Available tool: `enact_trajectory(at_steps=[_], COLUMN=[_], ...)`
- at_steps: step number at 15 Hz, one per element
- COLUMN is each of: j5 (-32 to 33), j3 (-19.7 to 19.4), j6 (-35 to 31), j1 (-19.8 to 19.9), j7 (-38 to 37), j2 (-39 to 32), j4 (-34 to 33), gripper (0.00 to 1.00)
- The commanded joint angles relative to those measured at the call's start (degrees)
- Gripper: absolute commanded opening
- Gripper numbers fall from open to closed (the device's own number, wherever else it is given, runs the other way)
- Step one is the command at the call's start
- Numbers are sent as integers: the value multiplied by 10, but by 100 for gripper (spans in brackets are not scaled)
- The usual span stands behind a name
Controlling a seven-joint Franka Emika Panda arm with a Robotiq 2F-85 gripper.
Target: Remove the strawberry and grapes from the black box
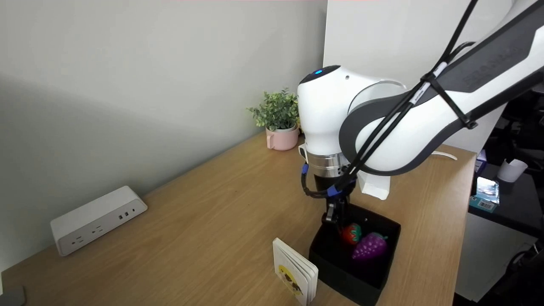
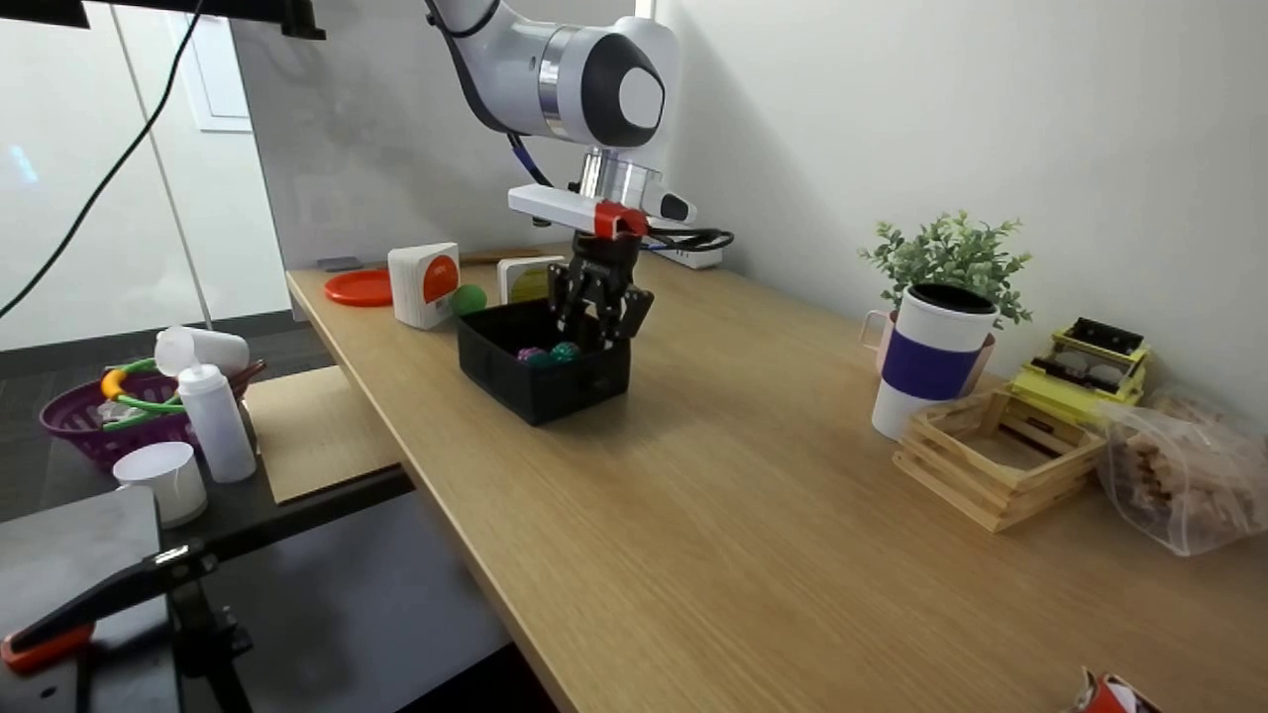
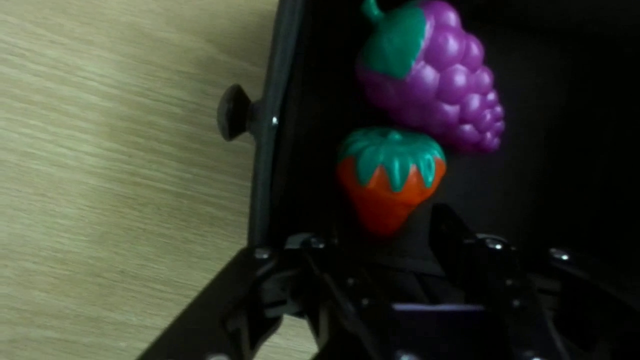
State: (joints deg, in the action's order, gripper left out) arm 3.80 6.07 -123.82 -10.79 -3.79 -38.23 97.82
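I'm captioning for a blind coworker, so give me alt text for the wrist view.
An open black robot gripper at the bottom points toward a green-capped red toy strawberry inside an open-topped black box. Also inside, higher in frame, lies a lumpy purple toy grape cluster; pale wooden tabletop shows at left.

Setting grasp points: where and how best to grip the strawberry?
Likely from above: the walls of the box surround the strawberry. Close the fingers on its broad flanks by the green cap; the red tip tapers and might slip. Mind the grapes, close by the cap.
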Motion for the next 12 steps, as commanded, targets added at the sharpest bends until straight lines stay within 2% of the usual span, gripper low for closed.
enact_trajectory(at_steps=[1,4,11,12], j5=[-7,-5,3,4], j3=[2,1,-4,-4], j6=[4,4,5,6], j1=[4,2,-5,-7], j7=[16,13,2,1], j2=[-14,-9,1,3], j4=[-18,-16,-10,-10], gripper=[22,2,0,26])
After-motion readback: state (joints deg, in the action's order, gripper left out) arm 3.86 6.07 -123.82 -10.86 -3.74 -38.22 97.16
